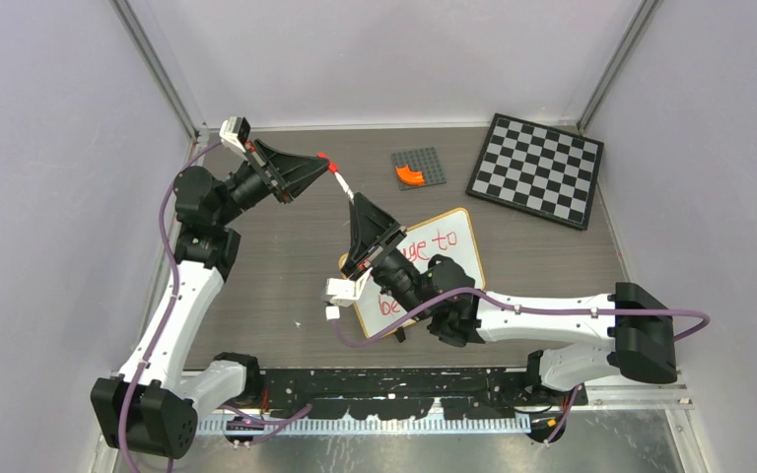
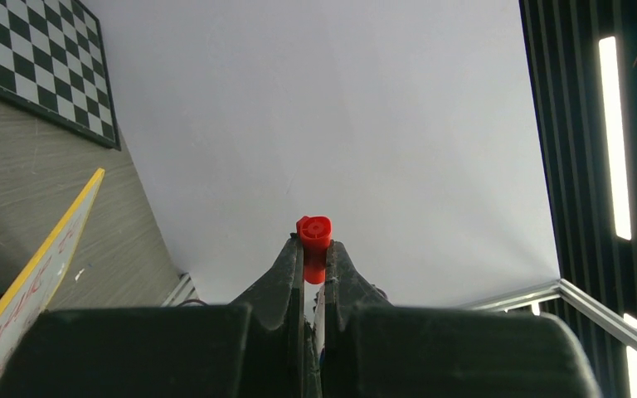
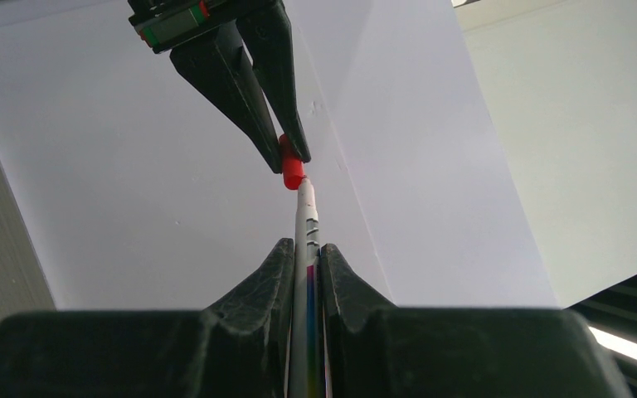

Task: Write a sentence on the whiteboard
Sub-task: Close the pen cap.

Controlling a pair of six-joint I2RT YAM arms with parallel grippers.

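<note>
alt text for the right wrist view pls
The right pincer is shut on a white marker against a pale wall. Above, the left pincer pinches a red cap right at the marker's tip.

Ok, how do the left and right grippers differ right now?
The left gripper is shut on the marker's red cap; the right gripper is shut on the white marker barrel. The left gripper points sideways, to the right; the right gripper points toward the far wall. Both are black and shut, cap meeting barrel end-to-end.
</note>
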